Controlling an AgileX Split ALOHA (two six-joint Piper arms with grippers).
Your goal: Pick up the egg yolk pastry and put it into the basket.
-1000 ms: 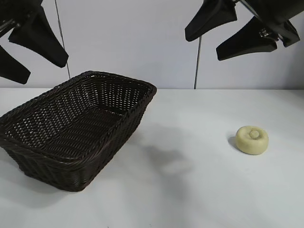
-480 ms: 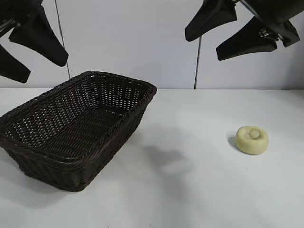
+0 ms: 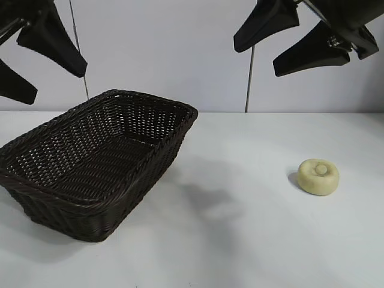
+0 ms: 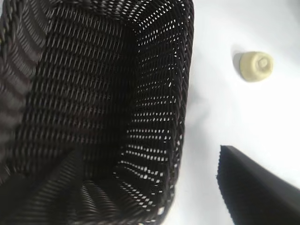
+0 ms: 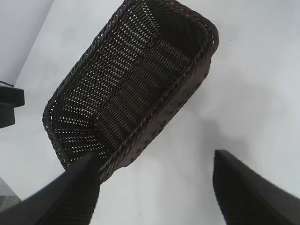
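Hanging high over the near-left corner of the scene, the left end effector [image 3: 27, 57] has its fingers spread apart with nothing between them; directly beneath and slightly ahead of it sits the basket [image 3: 180, 117], a long dark wicker box whose long axis runs from that end effector out toward the middle of the surface [image 3: 252, 240]. Nothing lies inside the basket. Farther to the right, the right end effector [image 3: 291, 39] hangs equally high, its two fingers likewise released and empty. The pastry [image 3: 318, 176] rests on the bare surface well below this end effector and only a little to its right, well apart from the basket. Being round, the pastry has no long axis to line up with, so any finger orientation should serve. My judgement is that the right arm is plainly the nearer one: its end effector needs mainly a descent, while the left would have to cross over the whole basket to reach it.
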